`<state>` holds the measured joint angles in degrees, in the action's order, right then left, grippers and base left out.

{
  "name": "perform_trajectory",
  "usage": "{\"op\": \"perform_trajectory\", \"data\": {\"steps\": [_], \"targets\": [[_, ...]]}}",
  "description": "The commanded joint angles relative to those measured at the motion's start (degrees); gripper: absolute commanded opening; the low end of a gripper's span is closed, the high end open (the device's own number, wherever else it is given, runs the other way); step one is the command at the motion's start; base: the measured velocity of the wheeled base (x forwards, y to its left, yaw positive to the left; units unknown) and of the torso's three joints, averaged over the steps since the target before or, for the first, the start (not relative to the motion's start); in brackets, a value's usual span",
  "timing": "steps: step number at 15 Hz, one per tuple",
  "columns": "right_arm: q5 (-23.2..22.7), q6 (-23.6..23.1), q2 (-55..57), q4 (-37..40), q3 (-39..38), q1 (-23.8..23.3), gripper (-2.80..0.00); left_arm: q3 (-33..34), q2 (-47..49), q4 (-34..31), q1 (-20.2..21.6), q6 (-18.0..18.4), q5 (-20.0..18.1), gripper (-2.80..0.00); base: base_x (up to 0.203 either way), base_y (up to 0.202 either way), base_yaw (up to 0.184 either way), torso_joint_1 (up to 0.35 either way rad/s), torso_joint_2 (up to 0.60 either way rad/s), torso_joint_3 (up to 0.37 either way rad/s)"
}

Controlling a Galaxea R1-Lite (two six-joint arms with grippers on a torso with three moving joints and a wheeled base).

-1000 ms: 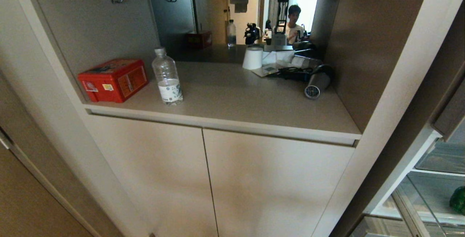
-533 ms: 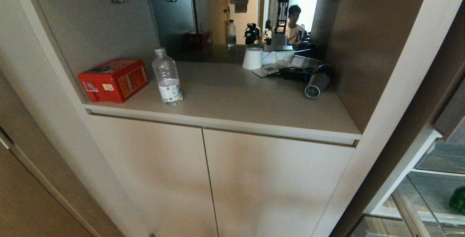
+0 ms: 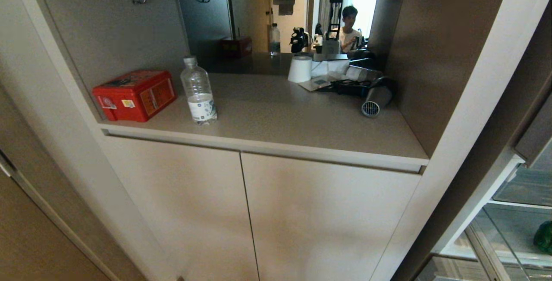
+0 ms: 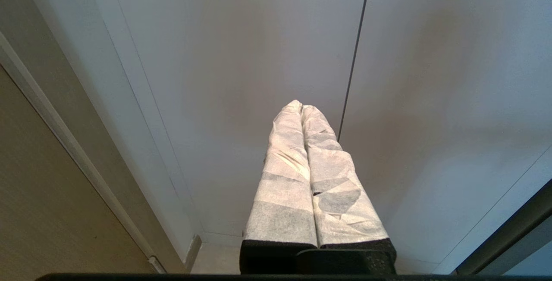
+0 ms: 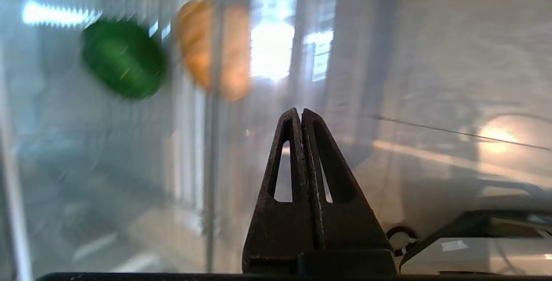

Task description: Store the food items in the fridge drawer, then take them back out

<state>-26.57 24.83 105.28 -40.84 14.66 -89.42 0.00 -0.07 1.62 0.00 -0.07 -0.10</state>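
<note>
Beige cabinet doors [image 3: 258, 212] fill the near middle of the head view, under a recessed desk [image 3: 280, 121] that carries a red tin box [image 3: 134, 95] at the left, a clear water bottle [image 3: 199, 91] beside it, and a hair dryer [image 3: 376, 98] at the far right. At the right edge the fridge drawer [image 3: 513, 229] stands open, and the green bell pepper [image 3: 544, 237] lies inside it. From the right wrist view the right gripper [image 5: 301, 115] has its jaws pressed together, empty, pointing toward the pepper and the golden-brown lump [image 5: 213, 48], which lie just beside each other in the drawer; the picture is blurred, so whether clear plastic stands between gripper and food cannot be told. The left gripper [image 4: 301, 107] hangs parked before the cabinet doors, its padded jaws closed on nothing. Both food items appear stored, so the first half looks done; still left is to take each one back out.
</note>
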Motion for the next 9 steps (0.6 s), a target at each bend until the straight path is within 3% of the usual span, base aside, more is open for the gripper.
{"op": "perform_trajectory", "data": {"steps": [1, 6, 9], "targets": [[-2.31, -2.05, 2.83, -0.25, 0.47, 1.2, -2.8, 0.62, -0.01, 0.04, 0.0, -0.01, 0.01, -2.8, 0.0, 0.0, 0.0, 0.0, 0.0, 0.0], [-2.73, -1.76, 6.82, -0.2, 5.16, 8.5, -2.8, 0.62, -0.01, 0.04, 0.0, -0.01, 0.01, -2.8, 0.0, 0.0, 0.0, 0.0, 0.0, 0.0], [-6.3, -1.55, 6.97, -0.21, 8.83, 12.59, -2.8, 0.62, -0.01, 0.04, 0.0, -0.01, 0.01, -2.8, 0.0, 0.0, 0.0, 0.0, 0.0, 0.0]]}}
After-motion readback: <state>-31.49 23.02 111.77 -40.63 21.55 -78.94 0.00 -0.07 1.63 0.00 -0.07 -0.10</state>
